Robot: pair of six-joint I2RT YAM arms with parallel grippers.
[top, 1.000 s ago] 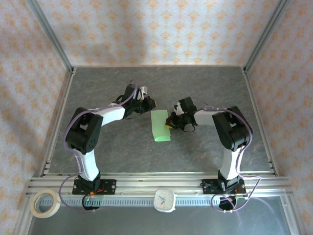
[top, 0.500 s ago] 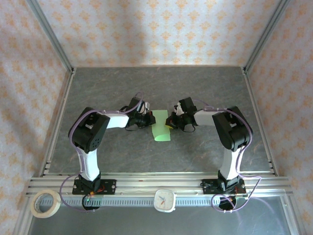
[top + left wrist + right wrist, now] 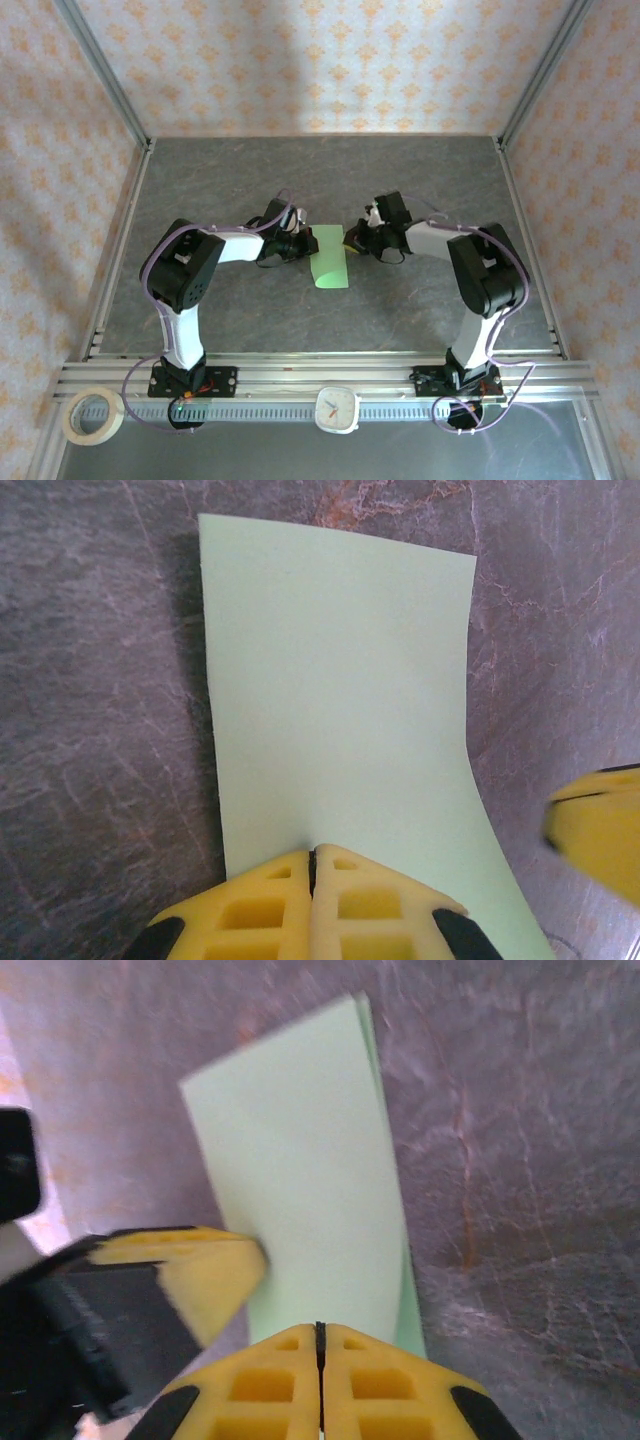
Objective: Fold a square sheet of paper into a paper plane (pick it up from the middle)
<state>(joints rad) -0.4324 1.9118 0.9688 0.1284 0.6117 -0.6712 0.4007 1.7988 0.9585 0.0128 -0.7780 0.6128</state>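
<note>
The square sheet of paper [image 3: 328,258] lies at the middle of the table [image 3: 420,180], between the two arms. It is thin, matte, pale green and unmarked, and it now has a narrow rectangular outline rather than a square one. In the right wrist view, a second layer peeks out along one long edge of the sheet [image 3: 310,1190], so it is doubled over. In the left wrist view the paper [image 3: 340,700] is flat at its far end, with crisp corners, and curves slightly along one side nearer the camera. The table top is dark grey with pale, stone-like veining.

The left gripper [image 3: 303,243] sits at the sheet's left edge. Its yellow, ribbed fingers are pressed together with no gap, tips [image 3: 313,865] on the paper's near edge. The right gripper [image 3: 355,240] meets the opposite edge, its fingers likewise closed tight [image 3: 320,1345] over the paper. In both wrist views the sheet's edge disappears behind the fingertips. It may be pinched between them or only lying under them; I cannot tell which.
</note>
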